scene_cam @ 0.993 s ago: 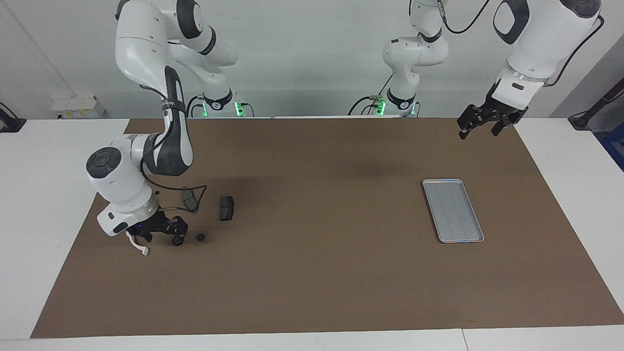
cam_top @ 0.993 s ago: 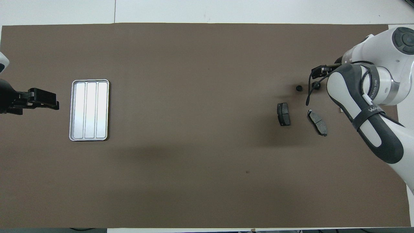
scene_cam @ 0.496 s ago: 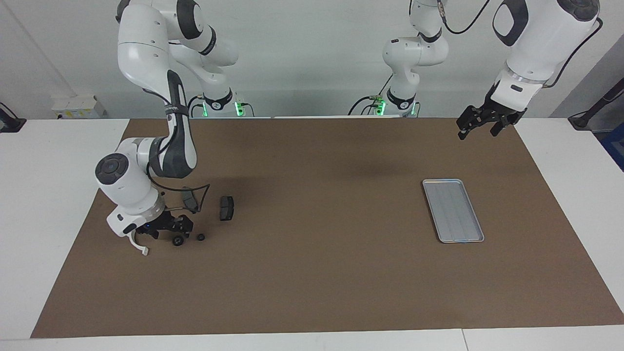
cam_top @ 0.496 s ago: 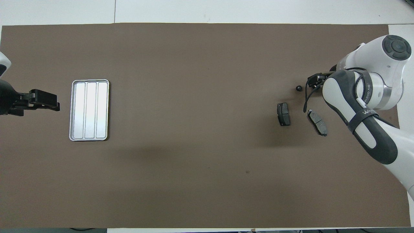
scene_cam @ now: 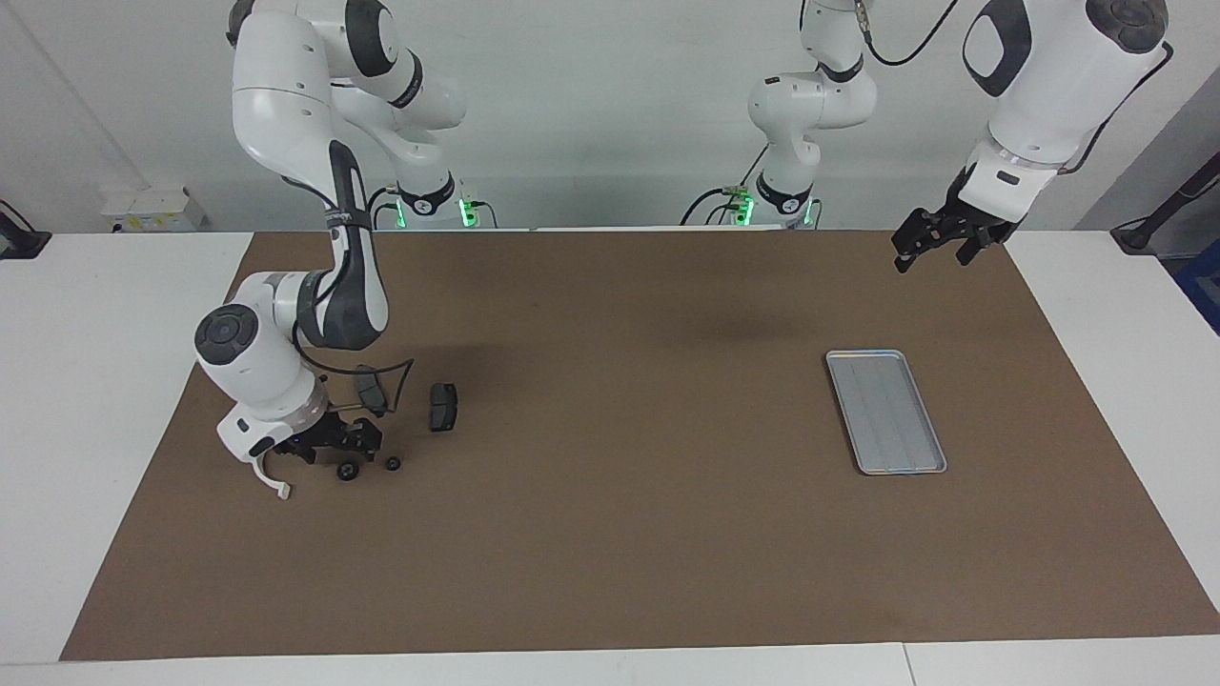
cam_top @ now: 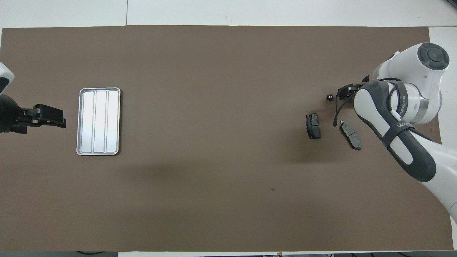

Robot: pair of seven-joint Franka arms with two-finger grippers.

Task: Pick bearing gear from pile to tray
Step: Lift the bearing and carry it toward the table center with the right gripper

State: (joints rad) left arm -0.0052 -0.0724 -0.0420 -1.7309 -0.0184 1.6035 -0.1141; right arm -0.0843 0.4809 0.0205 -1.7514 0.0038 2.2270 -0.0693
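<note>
With the right hand (scene_cam: 355, 446) being lowered wide open over two small black bearing gears (scene_cam: 348, 472) beside two brake pads (scene_cam: 443, 407) and one white arc (scene_cam: 272, 483), one gear is best straddled squarely before closing, while the left hand (scene_cam: 936, 246) is waiting open near the tray (scene_cam: 885, 411) on the desk (scene_cam: 620, 534).

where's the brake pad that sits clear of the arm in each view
Facing view: brake pad lies toward the picture's left, just above the two small black rings.
Overhead view: same brake pad lies toward the picture's right, below one ring.
Shared landmark: the metal tray, at the table's other end.
</note>
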